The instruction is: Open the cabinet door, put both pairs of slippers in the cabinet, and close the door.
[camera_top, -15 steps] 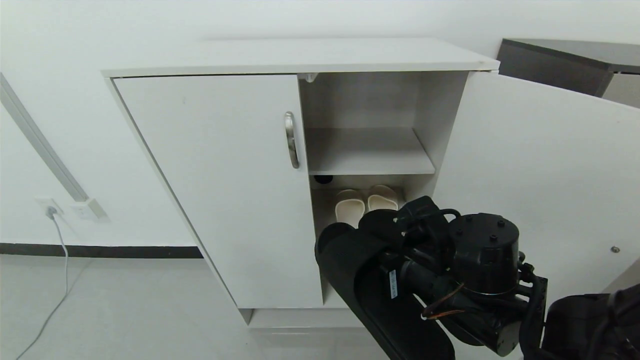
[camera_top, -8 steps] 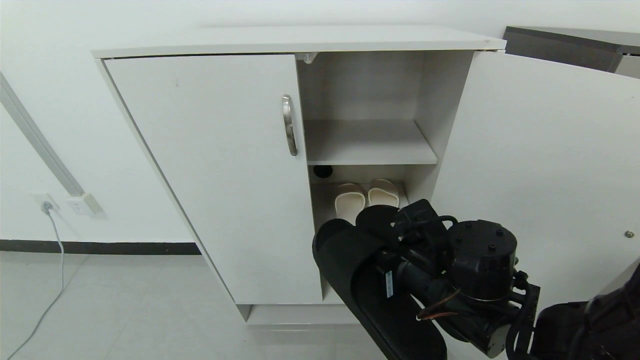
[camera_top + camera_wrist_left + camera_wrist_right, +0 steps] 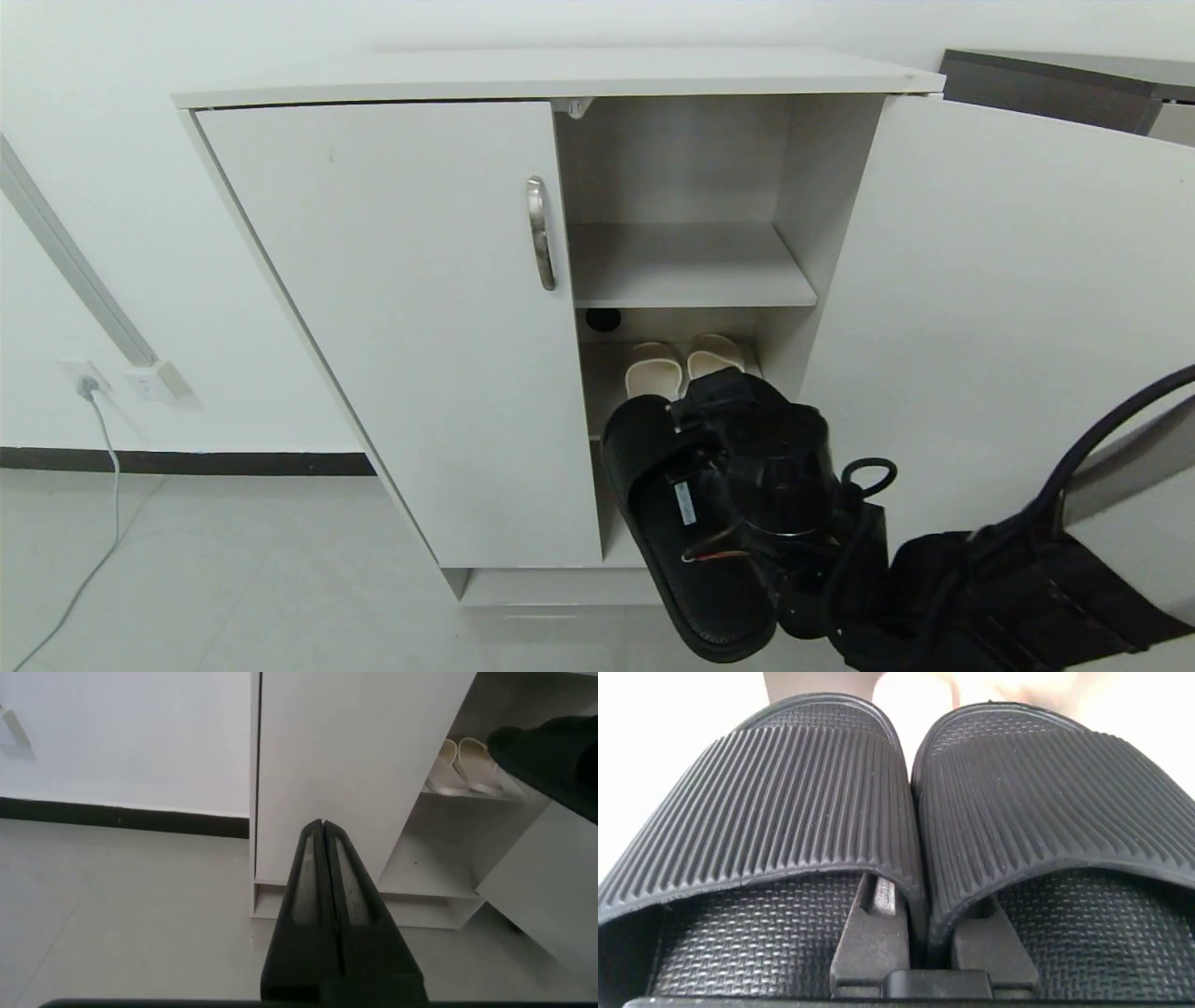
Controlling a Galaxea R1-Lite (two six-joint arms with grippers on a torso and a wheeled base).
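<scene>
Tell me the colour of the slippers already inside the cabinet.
The slippers are cream-white; the head view shows them best.

No legible text — small white label (image 3: pixel 684 504) on right end effector (image 3: pixel 929 952), print too small.

The black slippers (image 3: pixel 785 803) look rubbery and matt — ribbed straps, pebbled footbeds. The cabinet (image 3: pixel 401 308) is smooth matt white board (its handle (image 3: pixel 539 233) brushed metal).
</scene>
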